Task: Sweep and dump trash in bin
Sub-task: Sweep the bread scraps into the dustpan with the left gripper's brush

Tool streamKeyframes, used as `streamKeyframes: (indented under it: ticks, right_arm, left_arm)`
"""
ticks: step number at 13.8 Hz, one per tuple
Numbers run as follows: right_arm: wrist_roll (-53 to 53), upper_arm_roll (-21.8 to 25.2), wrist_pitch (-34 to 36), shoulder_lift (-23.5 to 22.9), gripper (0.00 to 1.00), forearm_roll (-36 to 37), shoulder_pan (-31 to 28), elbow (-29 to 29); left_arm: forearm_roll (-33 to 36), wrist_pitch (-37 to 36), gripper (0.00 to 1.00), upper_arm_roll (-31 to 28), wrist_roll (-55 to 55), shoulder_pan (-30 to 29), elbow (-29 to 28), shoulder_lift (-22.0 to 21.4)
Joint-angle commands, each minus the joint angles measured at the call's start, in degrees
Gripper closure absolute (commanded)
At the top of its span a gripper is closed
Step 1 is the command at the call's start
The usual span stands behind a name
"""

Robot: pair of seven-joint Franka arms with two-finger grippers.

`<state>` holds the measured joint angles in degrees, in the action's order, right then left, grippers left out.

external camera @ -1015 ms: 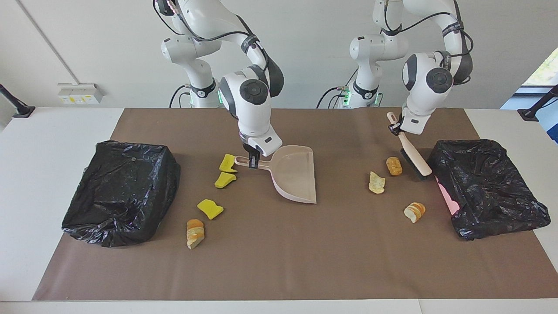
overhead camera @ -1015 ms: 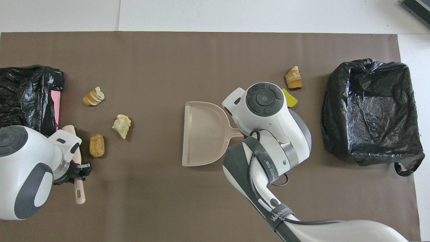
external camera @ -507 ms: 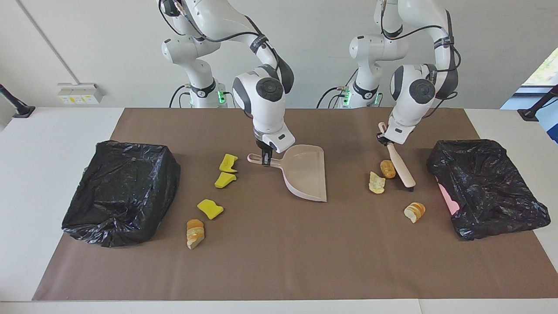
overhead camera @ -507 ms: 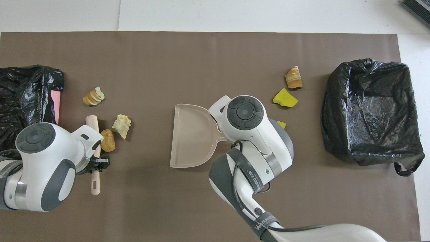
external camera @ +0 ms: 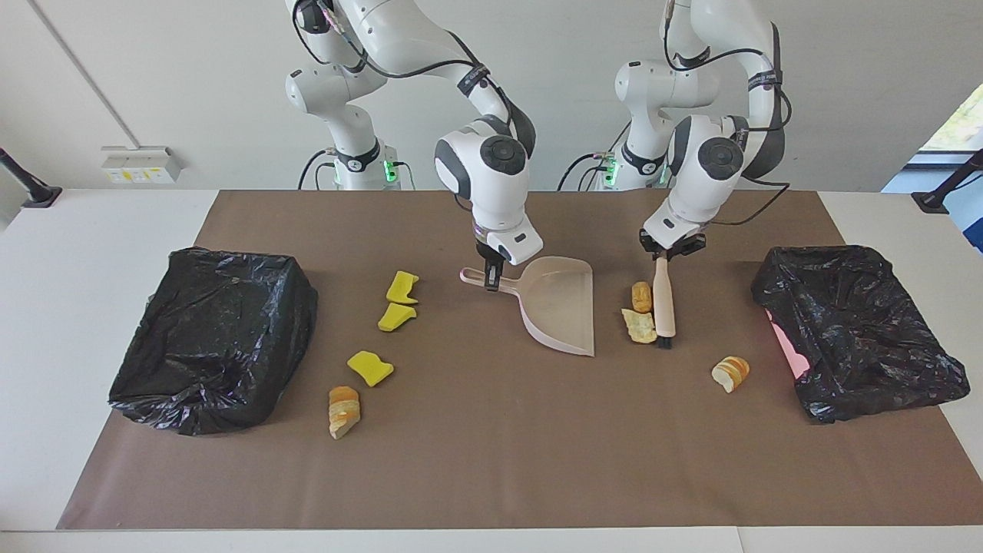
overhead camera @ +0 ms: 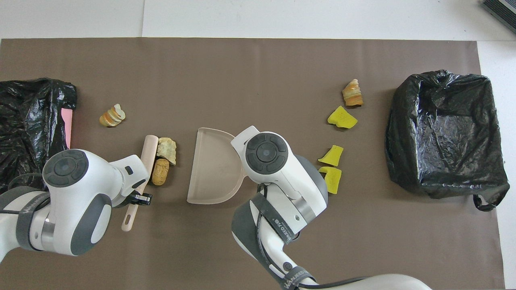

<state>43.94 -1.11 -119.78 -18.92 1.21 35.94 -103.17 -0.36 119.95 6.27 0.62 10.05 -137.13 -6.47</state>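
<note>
- Two bread-like scraps, the rounded one [external camera: 641, 296] and the flat pale one [external camera: 639, 326], now lie pressed against the brush [external camera: 663, 301], just beside the open mouth of the dustpan [external camera: 564, 307]; a second ago they sat well apart from the pan, nearer the bin at the left arm's end [external camera: 856, 330].
- The left claw [external camera: 666, 253] is clamped shut on the brush handle and has carried the brush from beside that bin toward the middle of the bench [external camera: 77, 230], pushing both scraps along.
- The right claw [external camera: 491, 278] is closed on the dustpan's handle and has slid the pan toward the left arm's end, so the pan and brush have converged.
- The gap between scraps and pan lip is now small; in my judgement one more short stroke should put them inside.
- One striped bread piece [external camera: 729, 373] stays untouched, farther from the robots than the brush and near the same bin.
- Three yellow chunks [external camera: 402, 286] [external camera: 396, 316] [external camera: 370, 367] and a fourth bread piece [external camera: 343, 410] lie unmoved toward the right arm's end, between the pan and the other bin [external camera: 215, 338].
- Nothing is in the pan or visibly in either bin, so the task looks to be at an early stage: first sweep under way, dumping not yet begun.
</note>
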Motion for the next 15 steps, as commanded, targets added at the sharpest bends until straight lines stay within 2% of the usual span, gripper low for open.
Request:
streamKeyframes:
  ticks: [1, 4, 8, 11, 15]
  right_arm:
    - [-0.2, -0.1, -1.2, -0.7, 1.0, -0.2, -1.0, 0.3]
    - [-0.3, -0.1, -1.2, -0.7, 1.0, -0.5, -0.6, 0.3]
    - [-0.6, -0.1, -0.7, -0.4, 1.0, -0.5, -0.3, 0.2]
    - [-0.7, -0.1, -0.7, -0.5, 1.0, -0.5, -0.3, 0.2]
    - [-0.7, -0.1, -0.7, -0.5, 1.0, -0.5, -0.3, 0.2]
  left_arm:
    - [-3.1, 0.0, 1.0, -0.6, 2.3, 6.4, 0.0, 0.5]
    - [-9.1, -2.2, 1.0, -0.6, 1.3, 12.1, 1.2, 0.1]
    - [-11.2, -8.9, 1.0, -0.8, -3.7, 12.4, 8.8, 0.6]
    - [-9.7, -9.7, 1.0, -1.3, -3.2, 7.4, 11.1, 0.4]
    - [-1.0, -4.8, 1.0, -1.3, 1.7, -2.6, 12.3, 2.7]
